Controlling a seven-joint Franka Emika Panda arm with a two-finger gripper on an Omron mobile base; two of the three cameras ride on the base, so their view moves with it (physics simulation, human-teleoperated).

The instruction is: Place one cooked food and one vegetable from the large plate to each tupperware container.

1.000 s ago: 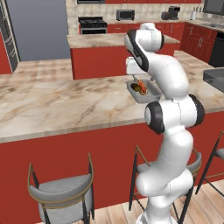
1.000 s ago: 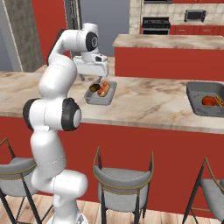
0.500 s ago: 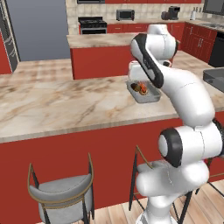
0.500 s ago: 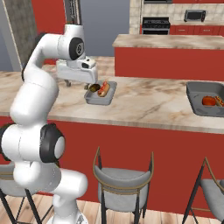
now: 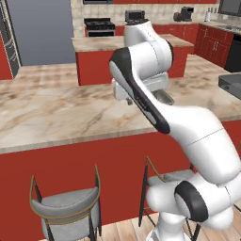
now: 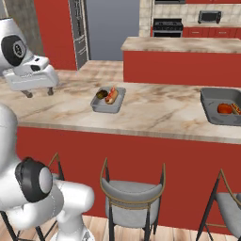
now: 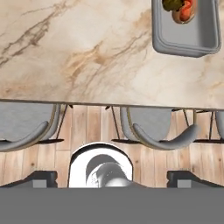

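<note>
The hand (image 6: 39, 92) hangs above the left part of the marble worktop (image 6: 155, 110), jaws spread wide with nothing between them. The paler container (image 6: 108, 99) sits right of the hand, near the middle of the worktop and well in from the near edge; inside it lie a reddish sausage-like piece (image 6: 111, 95) and a dark green item (image 6: 101, 94). Looking down from the hand, the worktop's near edge runs straight across, and that same tub sits up in the far right corner, rim clear of the edge. Far right, the dark, deep container (image 6: 221, 107) holds red food (image 6: 225, 108), with a broad bare run of marble between the two tubs. Under the near edge, grey stools (image 6: 132, 198) stand on the wooden floor (image 7: 94, 124). Beyond the worktop, open floor separates it from a second red island (image 6: 181, 60).
</note>
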